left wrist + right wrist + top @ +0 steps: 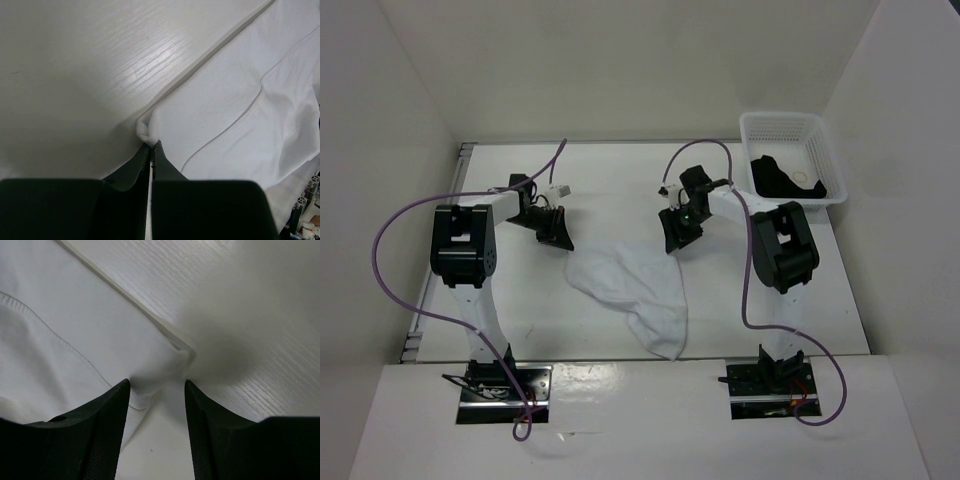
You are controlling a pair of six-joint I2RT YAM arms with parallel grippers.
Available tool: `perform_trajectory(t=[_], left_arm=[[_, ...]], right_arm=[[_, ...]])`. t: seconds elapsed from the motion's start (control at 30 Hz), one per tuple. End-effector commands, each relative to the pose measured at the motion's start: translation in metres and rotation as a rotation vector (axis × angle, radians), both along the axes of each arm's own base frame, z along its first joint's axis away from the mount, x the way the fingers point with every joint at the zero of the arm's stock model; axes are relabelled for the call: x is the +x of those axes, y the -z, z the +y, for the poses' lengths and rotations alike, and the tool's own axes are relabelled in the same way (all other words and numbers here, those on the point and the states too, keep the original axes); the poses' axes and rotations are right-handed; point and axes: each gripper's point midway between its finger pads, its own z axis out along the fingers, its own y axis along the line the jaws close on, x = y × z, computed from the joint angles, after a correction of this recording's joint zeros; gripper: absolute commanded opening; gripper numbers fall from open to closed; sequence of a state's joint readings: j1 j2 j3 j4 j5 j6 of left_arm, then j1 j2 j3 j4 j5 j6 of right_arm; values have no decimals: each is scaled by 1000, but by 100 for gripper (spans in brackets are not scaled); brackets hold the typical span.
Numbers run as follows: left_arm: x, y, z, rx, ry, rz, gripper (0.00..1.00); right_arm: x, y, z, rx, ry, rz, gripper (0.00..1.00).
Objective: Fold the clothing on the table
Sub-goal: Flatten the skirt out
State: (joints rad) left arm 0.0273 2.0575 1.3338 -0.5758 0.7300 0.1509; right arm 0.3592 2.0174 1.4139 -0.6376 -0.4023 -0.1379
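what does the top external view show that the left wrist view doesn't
Only top external: the basket holding a black garment, the right end effector, and the whole outline of the clothing. Only left wrist: the left end effector seen close, pinched shut on a bunched corner. Both: the white clothing lying on the table.

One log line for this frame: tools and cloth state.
left tool: shut on clothing corner | right tool: open, jaws astride another corner | clothing: spread on table, not folded
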Motion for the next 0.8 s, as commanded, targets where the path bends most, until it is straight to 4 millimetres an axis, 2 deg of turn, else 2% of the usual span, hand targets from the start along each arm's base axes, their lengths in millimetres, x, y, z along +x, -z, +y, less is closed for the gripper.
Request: perform_trajectory(t=[0.0,0.33,0.47,0.7,0.77], left_arm=[[-3,1,7,32,8,-17,0],[-8,2,6,23,17,-5,0],[-9,5,6,23,17,4,0],[-10,9,6,23,17,13,0],[-11,12,6,22,17,22,0]], right_arm=[[20,-8,9,46,23,-45,53],[32,0,14,53,38,-46,53],[34,4,15,51,39,-40,50],[33,8,15,47,39,-32,38],[33,8,15,47,39,-32,28]])
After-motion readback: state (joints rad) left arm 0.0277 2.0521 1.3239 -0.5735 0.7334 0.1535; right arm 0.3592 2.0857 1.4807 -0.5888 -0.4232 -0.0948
